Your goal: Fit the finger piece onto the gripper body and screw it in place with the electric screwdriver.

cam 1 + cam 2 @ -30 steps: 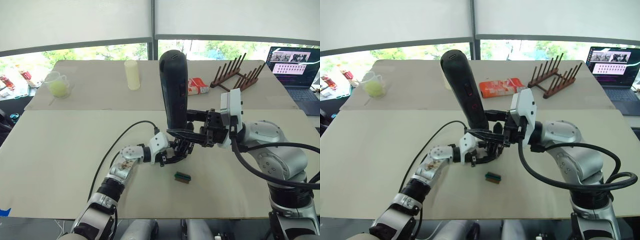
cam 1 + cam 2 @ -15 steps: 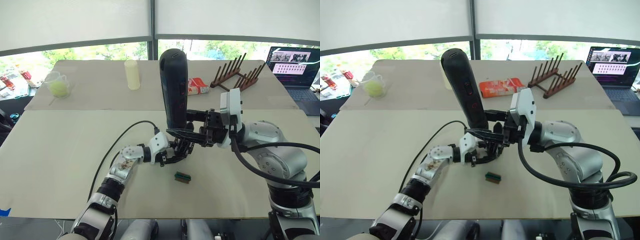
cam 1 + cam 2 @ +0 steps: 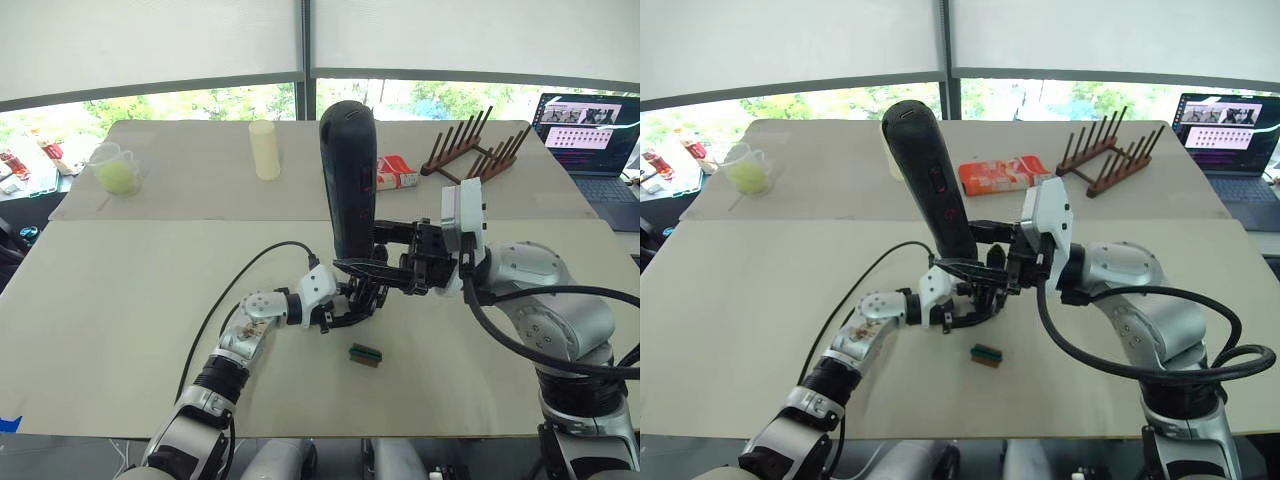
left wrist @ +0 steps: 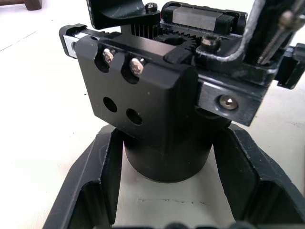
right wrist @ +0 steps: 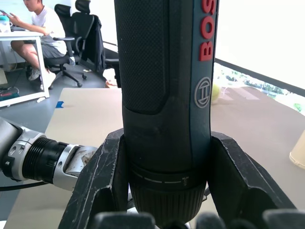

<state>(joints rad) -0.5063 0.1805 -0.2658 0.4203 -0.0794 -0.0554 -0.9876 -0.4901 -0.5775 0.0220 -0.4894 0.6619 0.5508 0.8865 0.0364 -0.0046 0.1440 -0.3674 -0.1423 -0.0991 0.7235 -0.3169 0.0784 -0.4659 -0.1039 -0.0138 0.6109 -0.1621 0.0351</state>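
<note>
Nothing shifts since earlier frames. Right gripper (image 3: 400, 272) clamped on electric screwdriver (image 3: 347, 180), upright, bit down. Left gripper (image 4: 167, 191) clamps gripper body (image 4: 152, 100) on counter (image 3: 120, 300) mid-front. Keep bit square on screw, body steady, light downward pressure.

Head stereo pair looks forward and down over the table (image 3: 120, 300); both eyes share that scene; left wrist camera sits very close behind the gripper body (image 4: 157, 109); right wrist camera sits close against the electric screwdriver (image 5: 164, 95).
</note>
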